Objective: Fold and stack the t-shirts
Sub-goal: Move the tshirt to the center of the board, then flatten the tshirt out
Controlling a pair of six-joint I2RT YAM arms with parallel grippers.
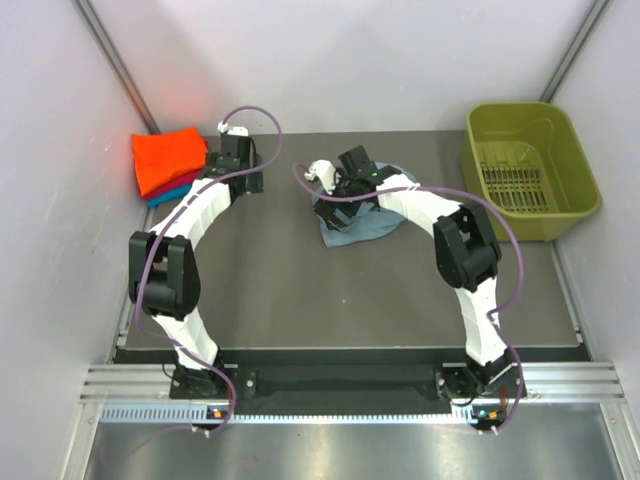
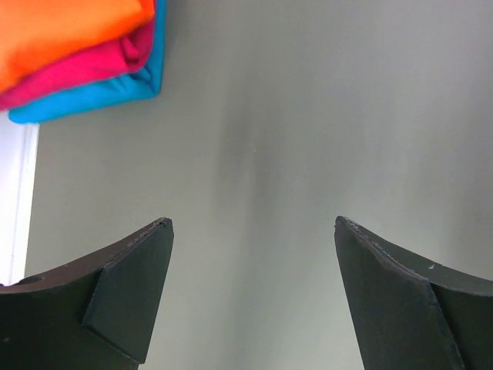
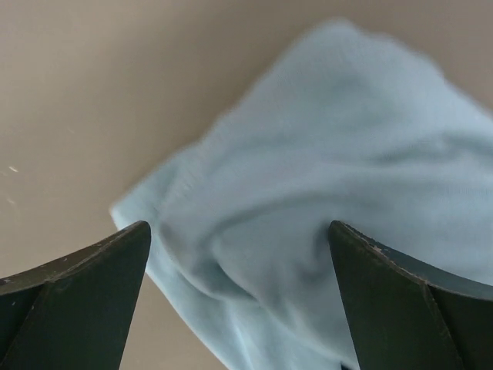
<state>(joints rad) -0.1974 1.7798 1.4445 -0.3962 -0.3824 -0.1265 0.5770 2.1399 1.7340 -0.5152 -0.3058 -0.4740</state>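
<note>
Top external: both grippers wide, nothing held

I see the left gripper [image 2: 250,223] gaping over bare table [image 1: 300,290], near the folded stack at far left: orange shirt [image 2: 62,31] on red shirt [image 2: 85,65] on teal shirt [image 2: 92,96]. Right gripper [image 3: 239,227] is spread above the crumpled grey-blue shirt [image 3: 323,177], mid-table.

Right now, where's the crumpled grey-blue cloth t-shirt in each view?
Top external: crumpled grey-blue cloth t-shirt lies mid-table, toward the far edge.
Left wrist: not in it.
Right wrist: fills the centre and right, beneath the open right gripper.
Shared landmark: the flat grey tabletop, visible in all three.
</note>
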